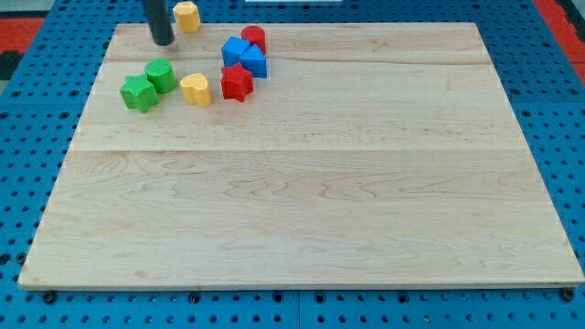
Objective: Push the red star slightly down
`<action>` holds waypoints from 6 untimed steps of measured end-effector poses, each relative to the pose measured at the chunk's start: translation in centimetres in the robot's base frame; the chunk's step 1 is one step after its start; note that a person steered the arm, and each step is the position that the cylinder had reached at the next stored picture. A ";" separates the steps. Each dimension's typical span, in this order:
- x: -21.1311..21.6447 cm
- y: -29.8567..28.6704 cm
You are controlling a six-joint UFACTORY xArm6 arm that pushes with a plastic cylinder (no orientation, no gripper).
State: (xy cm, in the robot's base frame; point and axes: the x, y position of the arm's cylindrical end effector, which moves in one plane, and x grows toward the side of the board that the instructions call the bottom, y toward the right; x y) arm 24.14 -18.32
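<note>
The red star (237, 82) lies on the wooden board (302, 183) near the view's top left. It touches two blue blocks (243, 57) just above it. A red cylinder (254, 38) stands behind the blue blocks. A yellow heart (196, 89) lies just left of the star. My tip (163, 41) is at the board's top left, well to the left of and above the star, apart from it.
Two green blocks (149, 85), one a star and one a rounder piece, sit touching at the left. A yellow block (186, 15) lies at the board's top edge, right of the rod. A blue pegboard (37, 164) surrounds the board.
</note>
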 end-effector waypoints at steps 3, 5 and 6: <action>5.3 0.2; 5.3 6.6; 7.4 10.6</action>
